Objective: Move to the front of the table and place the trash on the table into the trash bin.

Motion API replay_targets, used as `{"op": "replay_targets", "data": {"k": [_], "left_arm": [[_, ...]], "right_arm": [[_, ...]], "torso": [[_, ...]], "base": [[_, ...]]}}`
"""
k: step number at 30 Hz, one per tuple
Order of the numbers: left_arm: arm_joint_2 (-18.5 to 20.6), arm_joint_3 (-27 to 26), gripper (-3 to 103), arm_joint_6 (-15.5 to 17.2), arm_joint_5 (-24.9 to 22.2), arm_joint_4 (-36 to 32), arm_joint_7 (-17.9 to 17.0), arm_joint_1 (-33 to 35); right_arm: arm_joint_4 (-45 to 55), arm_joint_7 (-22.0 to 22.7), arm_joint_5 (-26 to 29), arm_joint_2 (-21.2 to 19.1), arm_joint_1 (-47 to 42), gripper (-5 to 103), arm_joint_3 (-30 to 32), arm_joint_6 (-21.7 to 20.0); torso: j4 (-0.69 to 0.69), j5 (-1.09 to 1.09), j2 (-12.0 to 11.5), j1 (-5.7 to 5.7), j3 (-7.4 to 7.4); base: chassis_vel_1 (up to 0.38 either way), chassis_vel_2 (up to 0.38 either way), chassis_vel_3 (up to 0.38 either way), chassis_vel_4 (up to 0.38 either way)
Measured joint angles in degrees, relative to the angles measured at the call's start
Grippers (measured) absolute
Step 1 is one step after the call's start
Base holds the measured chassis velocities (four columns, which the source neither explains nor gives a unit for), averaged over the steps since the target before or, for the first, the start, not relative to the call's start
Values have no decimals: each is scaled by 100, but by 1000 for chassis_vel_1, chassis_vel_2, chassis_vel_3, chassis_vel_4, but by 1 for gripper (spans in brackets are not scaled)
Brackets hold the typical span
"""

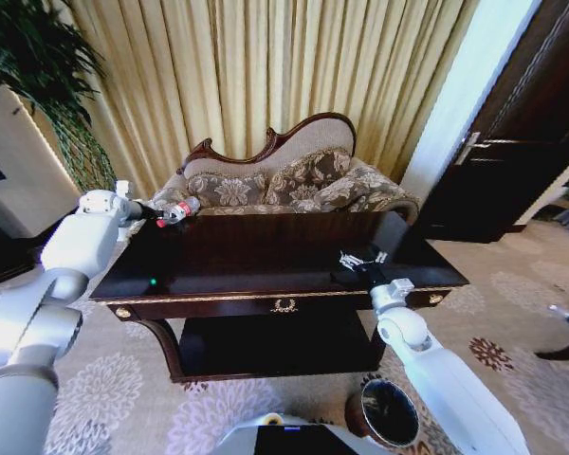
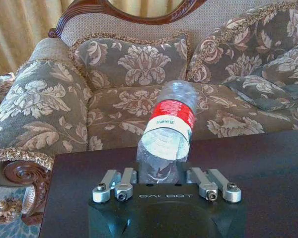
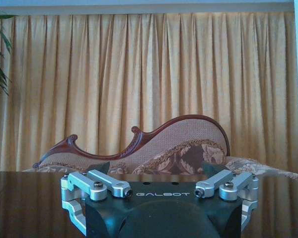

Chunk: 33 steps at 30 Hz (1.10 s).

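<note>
Since your left gripper [image 2: 160,174] is already clamped on the clear bottle [image 2: 166,130] above the table's [image 1: 266,256] far-left corner, expect it light, thin-walled and slippery; hold its body gently. Your right gripper [image 1: 360,265] rests low on the table's right side; its jaws are spread wide open.

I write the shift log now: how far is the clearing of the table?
Done: the robot stands before the long dark glossy table. In hand: the left gripper grips the clear plastic bottle with red label at the table's left end. Left: the round coppery trash bin waits below; the right gripper sits low over the right side.
</note>
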Motion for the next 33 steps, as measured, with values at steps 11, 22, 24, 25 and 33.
{"op": "replay_targets", "data": {"k": [11,22,24,25,33], "left_arm": [[97,-42,14,0,-17,-125,78,82],[124,-44,1,0,-48,-226,104,110],[131,-44,1,0,-52,-238,111,121],[136,-48,1,0,-54,-248,117,133],[182,-100,1,-12,-122,-341,120,231]], "right_arm": [[-15,133,-2,-84,65,100,-18,6],[32,215,-3,-126,83,100,-20,4],[35,219,-2,-137,83,100,-13,2],[35,221,-2,-147,83,100,-2,2],[34,234,2,-177,87,100,3,-7]], "torso": [[1,0,0,0,0],[0,0,0,0,0],[0,0,0,0,0],[0,0,0,0,0],[0,0,0,0,0]], "base": [[0,0,0,0],[0,0,0,0],[0,0,0,0],[0,0,0,0],[0,0,0,0]]}}
